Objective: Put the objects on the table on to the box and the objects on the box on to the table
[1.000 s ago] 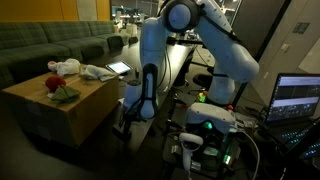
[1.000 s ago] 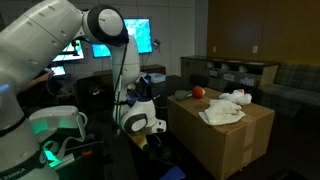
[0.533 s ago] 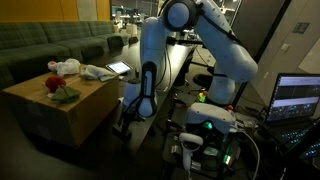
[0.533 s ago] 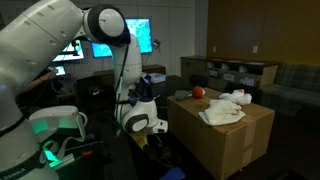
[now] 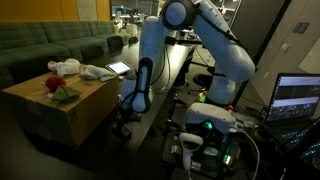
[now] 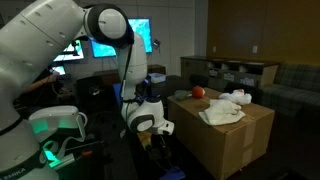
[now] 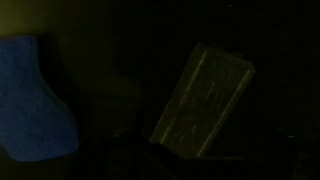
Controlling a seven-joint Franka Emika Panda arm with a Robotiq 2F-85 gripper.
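A cardboard box shows in both exterior views [image 5: 45, 115] [image 6: 228, 145]. On its top lie a red object [image 5: 54, 83] [image 6: 198, 92], a white plush [image 5: 66, 67] [image 6: 239, 97] and a white cloth [image 5: 97, 72] [image 6: 221, 113]. My arm reaches down beside the box, and my gripper [image 5: 125, 122] [image 6: 160, 138] hangs low in the dark gap next to the box's side. Its jaws are too dark to read. The wrist view is nearly black, showing a grey-green flat rectangular object [image 7: 205, 100] and a blue shape [image 7: 35, 100].
A sofa [image 5: 40, 45] stands behind the box. A tablet [image 5: 118, 68] lies just past the box. The robot base with green lights [image 5: 210, 125] [image 6: 55, 125], cables and a laptop [image 5: 298, 98] crowd the robot's side. Monitors [image 6: 135, 38] glow at the back.
The wrist and forearm have shifted a little toward the box and turned. The objects on the box have not moved.
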